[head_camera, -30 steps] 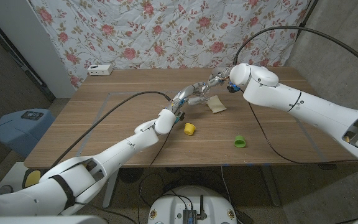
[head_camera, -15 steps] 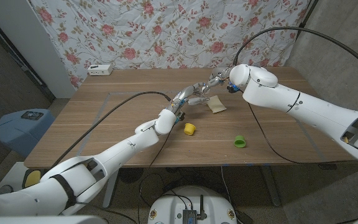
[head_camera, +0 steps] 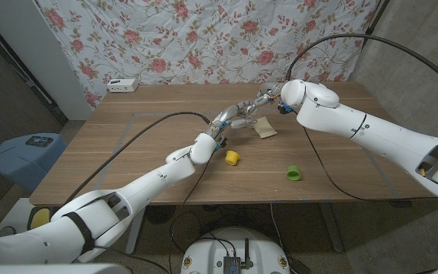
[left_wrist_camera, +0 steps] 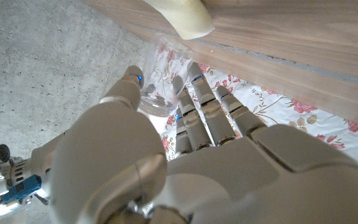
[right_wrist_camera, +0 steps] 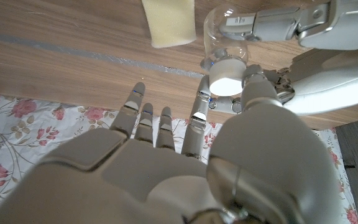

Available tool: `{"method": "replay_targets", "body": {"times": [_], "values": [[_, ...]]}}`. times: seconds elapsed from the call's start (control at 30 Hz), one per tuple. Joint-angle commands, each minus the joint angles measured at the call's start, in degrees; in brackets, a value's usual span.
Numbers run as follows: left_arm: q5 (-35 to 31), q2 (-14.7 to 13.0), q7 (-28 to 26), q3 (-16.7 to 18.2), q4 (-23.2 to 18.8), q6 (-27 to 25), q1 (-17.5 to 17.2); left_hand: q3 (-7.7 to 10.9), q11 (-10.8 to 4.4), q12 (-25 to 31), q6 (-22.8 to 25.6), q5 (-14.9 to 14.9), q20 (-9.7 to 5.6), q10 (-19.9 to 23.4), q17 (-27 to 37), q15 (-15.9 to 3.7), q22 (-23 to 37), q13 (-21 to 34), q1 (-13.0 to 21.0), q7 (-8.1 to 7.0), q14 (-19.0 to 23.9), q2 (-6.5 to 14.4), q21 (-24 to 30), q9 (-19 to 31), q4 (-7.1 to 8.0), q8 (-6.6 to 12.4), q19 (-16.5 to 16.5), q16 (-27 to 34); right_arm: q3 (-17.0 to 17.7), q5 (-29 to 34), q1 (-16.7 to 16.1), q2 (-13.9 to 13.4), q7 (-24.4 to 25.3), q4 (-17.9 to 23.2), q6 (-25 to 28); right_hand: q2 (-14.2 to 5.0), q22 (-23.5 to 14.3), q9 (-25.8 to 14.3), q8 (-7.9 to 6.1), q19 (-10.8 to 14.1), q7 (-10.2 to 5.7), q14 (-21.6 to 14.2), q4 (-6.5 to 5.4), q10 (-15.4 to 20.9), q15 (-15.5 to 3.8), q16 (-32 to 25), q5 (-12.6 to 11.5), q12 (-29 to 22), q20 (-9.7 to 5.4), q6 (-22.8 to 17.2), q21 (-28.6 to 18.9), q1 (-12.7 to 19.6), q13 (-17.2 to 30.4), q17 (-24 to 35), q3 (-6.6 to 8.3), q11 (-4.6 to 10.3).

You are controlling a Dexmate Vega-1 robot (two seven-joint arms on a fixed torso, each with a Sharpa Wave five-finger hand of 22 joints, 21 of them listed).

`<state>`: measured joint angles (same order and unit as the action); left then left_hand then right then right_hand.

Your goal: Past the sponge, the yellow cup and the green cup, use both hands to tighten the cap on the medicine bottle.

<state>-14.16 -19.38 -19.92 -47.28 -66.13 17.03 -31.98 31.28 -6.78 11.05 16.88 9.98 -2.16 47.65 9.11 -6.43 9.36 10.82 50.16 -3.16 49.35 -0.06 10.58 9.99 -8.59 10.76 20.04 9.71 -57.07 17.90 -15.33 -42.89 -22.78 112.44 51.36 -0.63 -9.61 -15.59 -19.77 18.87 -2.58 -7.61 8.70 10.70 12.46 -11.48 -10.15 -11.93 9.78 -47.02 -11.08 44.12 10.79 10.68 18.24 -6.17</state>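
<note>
Above the table's middle, past the cups, my left hand [head_camera: 236,115] grips the clear medicine bottle [right_wrist_camera: 220,31] around its body and holds it off the table. The bottle also appears between the left hand's fingers [left_wrist_camera: 194,99] as a clear medicine bottle [left_wrist_camera: 156,93]. My right hand [head_camera: 269,97] meets it from the right, its thumb and a finger pinching the white cap [right_wrist_camera: 227,83]. The tan sponge [head_camera: 265,128] lies just below both hands. Nearer the front edge stand the yellow cup [head_camera: 233,157] and, to its right, the green cup [head_camera: 293,173].
A white power strip [head_camera: 122,85] lies at the table's far left edge. A blue stool [head_camera: 27,157] stands on the floor left of the table [head_camera: 128,152]. A floral cloth [head_camera: 204,38] hangs behind the table.
</note>
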Motion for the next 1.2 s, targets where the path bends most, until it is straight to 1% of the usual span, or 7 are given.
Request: {"method": "replay_targets", "body": {"times": [0.03,0.4,0.43,0.67,0.83,0.9,1.2], "values": [[0.0,0.0,-0.2,-0.1,-0.6,-0.6,-0.2,0.39,-2.09,0.2,0.5,0.2,-2.81,2.3,0.1,-3.66,0.1,0.2,-0.2,-0.12,0.4,0.5,0.0,0.2,0.03,0.05,-0.2,0.2,-1.2,1.5,-0.1,-0.2,0.5,0.9,1.9,0.11,-0.2,0.0,-0.6,0.7,0.14,-0.8,-0.62,0.9,0.06,-0.4,0.1,-0.6,-0.08,-1.3,-0.2,-0.8,0.1,0.1,-0.2,0.19],[-0.2,-0.4,-0.1,0.0,-1.9,-1.1,-0.7,0.4,-1.98,0.2,0.5,0.2,-2.76,2.2,0.1,-3.62,0.1,0.2,-0.3,-0.13,0.4,0.5,0.0,0.2,0.02,0.04,-0.1,0.2,-3.7,4.9,0.7,-0.2,0.6,2.6,5.5,0.31,-0.2,0.1,-1.07,1.1,0.21,-1.8,-1.27,2.3,-0.01,-0.6,0.1,-0.7,-0.01,-2.9,-0.2,-2.4,0.1,0.2,-0.91,0.74],[-0.2,-0.5,-0.1,-0.1,-1.4,-0.3,-0.6,0.42,-2.03,0.2,0.5,0.2,-2.81,2.1,0.0,-3.65,0.1,0.2,-0.2,-0.14,0.4,0.5,0.0,0.2,0.0,0.05,-0.1,0.2,-3.7,5.0,0.6,-0.2,0.7,2.7,5.6,0.32,-0.2,0.1,-1.09,1.1,0.18,-1.9,-1.29,2.4,-0.02,-0.6,0.1,-0.7,-0.01,-3.0,-0.2,-2.5,0.1,0.2,-0.95,0.75],[-0.3,-0.6,-0.1,0.1,-1.8,-0.5,-0.6,0.41,-2.03,0.2,0.5,0.2,-2.77,2.3,0.1,-3.76,0.1,0.2,-0.2,-0.21,0.5,0.5,0.0,0.2,-0.03,0.02,-0.1,0.3,-4.9,6.4,1.2,0.2,0.9,2.7,7.0,0.46,-0.2,0.3,-1.33,1.4,0.39,-2.6,-1.64,3.2,-0.07,-0.7,0.1,-0.7,0.1,-3.9,-0.3,-3.5,0.1,0.2,-1.4,0.59],[-0.2,-0.5,0.0,0.1,-1.3,-0.2,-0.4,0.45,-2.01,0.2,0.5,0.2,-2.72,2.2,0.1,-3.74,0.1,0.2,-0.3,-0.12,0.5,0.5,0.0,0.2,0.01,0.01,-0.2,0.2,-6.5,8.1,2.1,0.6,0.7,2.4,8.4,0.47,-0.2,0.3,-1.67,1.6,0.34,-3.0,-1.96,4.0,-0.23,-0.7,0.1,-0.7,0.1,-5.1,-0.2,-4.5,0.1,0.2,-1.73,0.69],[-0.2,-0.4,0.0,0.1,-1.2,-0.2,-0.4,0.48,-2.04,0.2,0.5,0.2,-2.74,2.2,0.1,-3.77,0.1,0.2,-0.2,-0.17,0.5,0.5,0.0,0.2,-0.01,0.01,-0.1,0.2,-6.6,8.3,2.1,0.8,0.9,2.3,8.7,0.52,-0.2,0.4,-2.0,1.6,0.27,-3.5,-2.22,4.4,-0.19,-0.8,0.1,-0.7,0.05,-6.1,-0.2,-5.2,0.1,0.2,-2.01,0.79],[0.0,0.0,-0.2,0.0,0.0,0.5,-0.2,0.47,-2.02,0.2,0.5,0.2,-2.75,2.1,0.1,-3.68,0.1,0.2,-0.3,-0.07,0.5,0.5,0.0,0.2,0.01,0.02,-0.2,0.2,-6.1,7.5,1.8,1.4,1.9,1.3,8.1,0.72,-0.2,0.6,-2.38,1.8,0.74,-4.1,-2.71,5.8,-0.11,-0.8,0.0,-0.8,0.11,-7.7,-0.2,-6.9,0.1,0.2,-2.65,1.17]]}}
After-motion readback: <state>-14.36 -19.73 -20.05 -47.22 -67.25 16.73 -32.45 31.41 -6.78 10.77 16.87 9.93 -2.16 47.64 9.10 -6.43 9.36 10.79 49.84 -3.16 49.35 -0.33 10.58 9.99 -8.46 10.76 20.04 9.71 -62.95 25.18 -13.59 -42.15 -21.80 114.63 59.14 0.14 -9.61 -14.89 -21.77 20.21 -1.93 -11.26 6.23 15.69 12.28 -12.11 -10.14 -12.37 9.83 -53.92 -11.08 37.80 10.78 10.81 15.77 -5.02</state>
